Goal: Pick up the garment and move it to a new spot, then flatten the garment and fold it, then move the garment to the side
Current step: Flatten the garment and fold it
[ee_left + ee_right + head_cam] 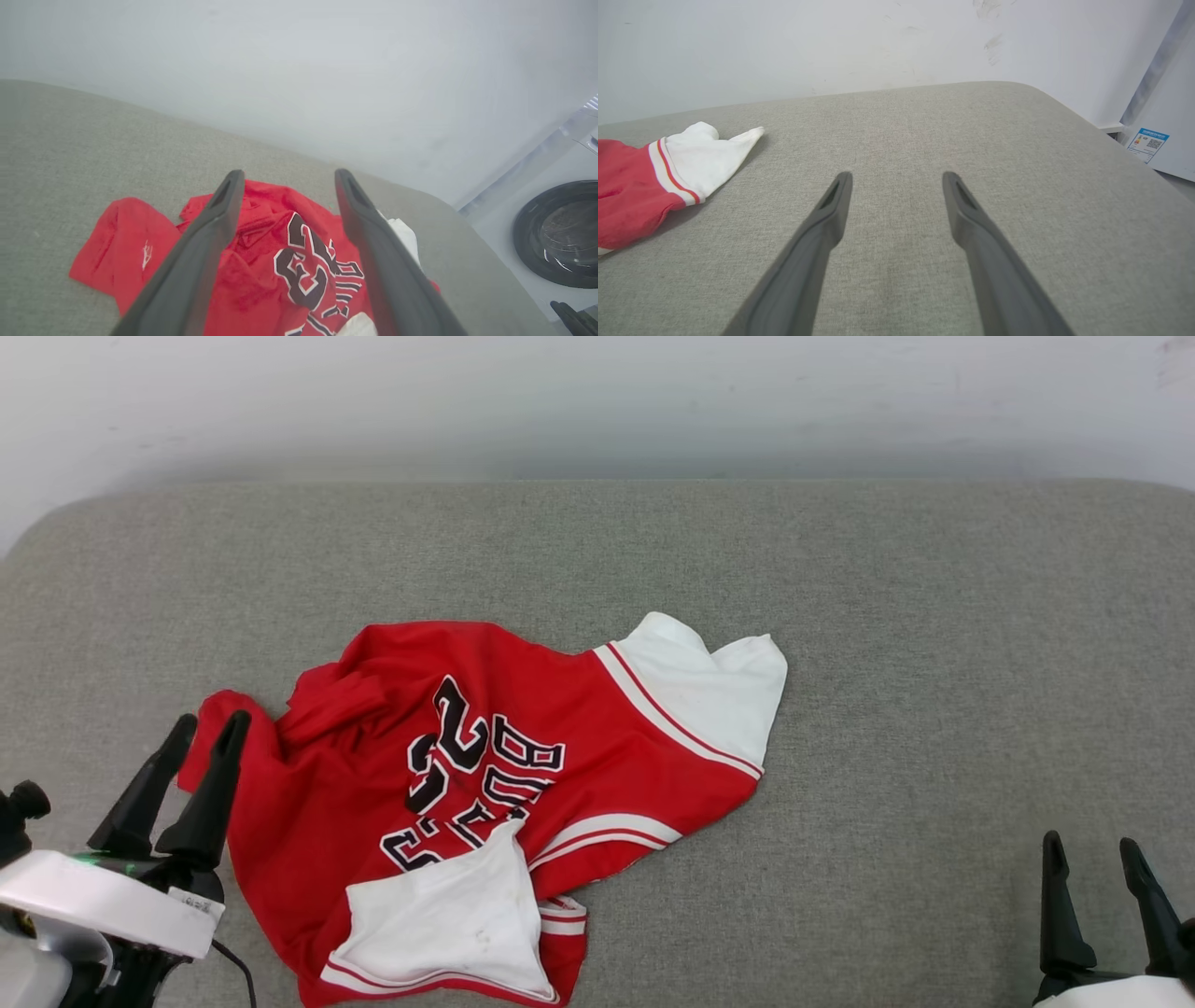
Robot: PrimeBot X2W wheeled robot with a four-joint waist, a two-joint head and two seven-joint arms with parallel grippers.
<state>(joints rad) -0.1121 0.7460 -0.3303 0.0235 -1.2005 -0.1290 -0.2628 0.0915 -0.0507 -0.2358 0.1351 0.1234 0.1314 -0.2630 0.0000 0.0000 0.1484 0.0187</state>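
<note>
1. Red garment (485, 784) crumpled on grey cushion (934, 663), just right of my left fingers (213, 779).
2. My left fingers spread wide, empty.
3. My right fingers (1060, 905) wide apart, empty; garment well to their left.

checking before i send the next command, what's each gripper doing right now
left gripper: open, holding nothing, at the red jersey's edge.
right gripper: open, holding nothing, over the grey padded surface.
</note>
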